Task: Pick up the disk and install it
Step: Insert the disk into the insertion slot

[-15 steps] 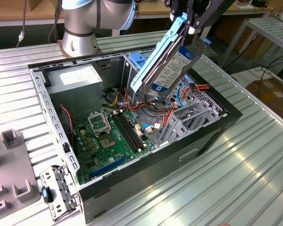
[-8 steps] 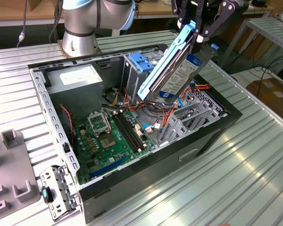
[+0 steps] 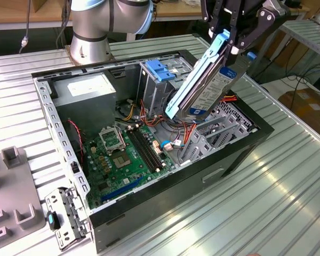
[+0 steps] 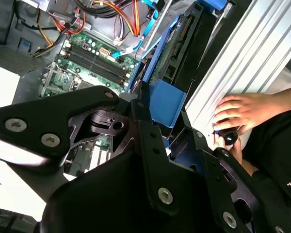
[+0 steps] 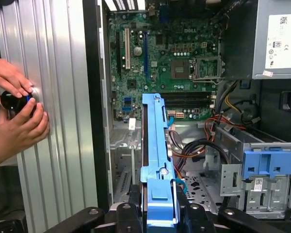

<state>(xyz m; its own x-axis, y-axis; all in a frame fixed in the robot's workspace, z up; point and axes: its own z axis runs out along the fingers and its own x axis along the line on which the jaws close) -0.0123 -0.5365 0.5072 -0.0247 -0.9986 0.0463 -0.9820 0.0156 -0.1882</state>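
The disk (image 3: 209, 89) is a flat silver-grey drive with a pale label and bright blue rails. It hangs tilted above the open computer case (image 3: 232, 160), over the drive cage side at the exterior view's right. My gripper (image 3: 228, 38) is shut on its upper end. In the first wrist view the blue rail of the disk (image 5: 156, 145) runs out from between the black fingers (image 5: 135, 201) over the case interior. In the second wrist view the disk (image 4: 176, 46) shows edge-on past my gripper (image 4: 157, 119).
Inside the case lie a green motherboard (image 3: 125, 154), a grey power-supply box (image 3: 88, 93), a light-blue latch plate (image 3: 159, 70) and orange-red cables (image 5: 218, 127). A person's hands (image 5: 17, 116) hold a black object at the ribbed metal table (image 3: 277, 197) beside the case. Grey fixtures (image 3: 13, 192) sit at the exterior view's left.
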